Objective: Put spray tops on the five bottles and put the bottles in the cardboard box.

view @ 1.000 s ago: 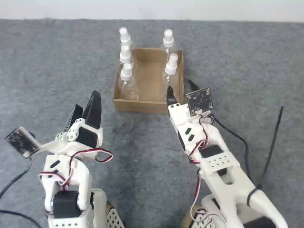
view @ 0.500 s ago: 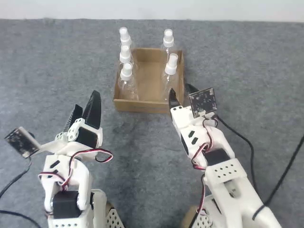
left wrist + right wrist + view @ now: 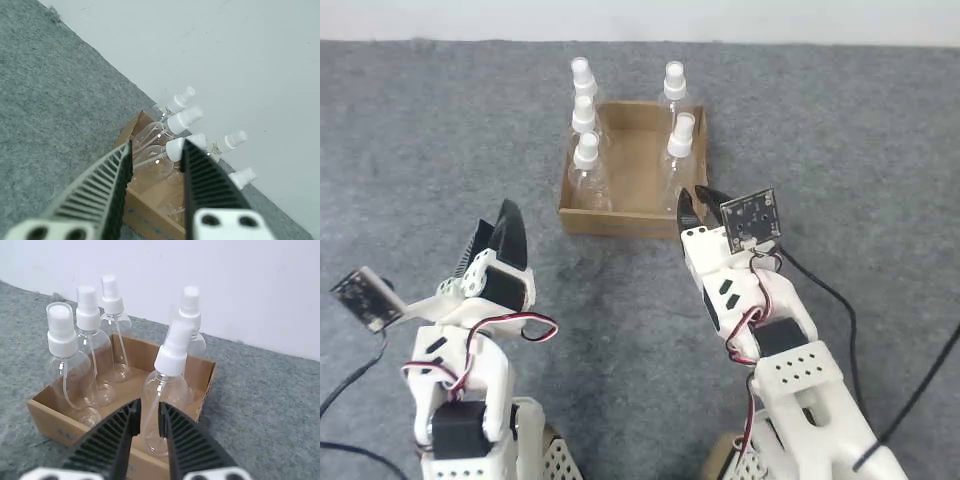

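Bottles: five clear bottles [image 3: 590, 182], all upright in the cardboard box [image 3: 615, 222]; three in a row along its left wall, two along its right wall
Spray tops: five white spray tops [image 3: 587, 148], one on each bottle
Box: one, open at the top, on the grey table [image 3: 420, 130] ahead of both arms
Left hand [image 3: 496, 222]: fingers a little apart, nothing between them; over the table, well short of the box
Right hand [image 3: 694, 197]: fingers narrowly apart, empty; just beside the box's near right corner, close to the nearer right-side bottle
Arms: two, side by side
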Controlling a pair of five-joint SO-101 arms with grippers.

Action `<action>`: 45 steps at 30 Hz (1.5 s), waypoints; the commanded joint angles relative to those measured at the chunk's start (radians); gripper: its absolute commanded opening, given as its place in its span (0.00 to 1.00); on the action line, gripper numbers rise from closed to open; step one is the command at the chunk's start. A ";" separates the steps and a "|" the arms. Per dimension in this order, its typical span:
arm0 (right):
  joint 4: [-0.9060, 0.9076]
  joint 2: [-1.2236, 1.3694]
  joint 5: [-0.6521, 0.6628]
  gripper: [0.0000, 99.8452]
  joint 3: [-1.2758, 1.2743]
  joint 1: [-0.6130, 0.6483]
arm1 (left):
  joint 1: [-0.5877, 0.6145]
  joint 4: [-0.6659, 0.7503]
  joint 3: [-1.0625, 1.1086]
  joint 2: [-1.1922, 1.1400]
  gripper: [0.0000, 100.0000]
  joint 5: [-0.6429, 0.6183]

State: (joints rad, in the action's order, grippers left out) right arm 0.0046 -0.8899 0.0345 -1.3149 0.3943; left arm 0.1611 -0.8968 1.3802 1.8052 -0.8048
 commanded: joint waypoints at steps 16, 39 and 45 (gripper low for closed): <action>0.030 -0.044 0.011 0.02 0.021 -0.021 | -0.005 0.130 0.039 0.025 0.01 0.009; 0.541 -0.665 0.005 0.02 0.025 -0.030 | -0.052 0.110 0.033 0.025 0.01 0.017; 0.585 -0.794 0.005 0.02 0.002 -0.058 | -0.071 0.104 0.033 0.025 0.01 0.058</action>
State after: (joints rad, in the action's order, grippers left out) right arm 0.5738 -1.6218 0.0345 -1.3241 0.3713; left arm 0.0967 -0.7956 1.4323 1.8052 -0.7649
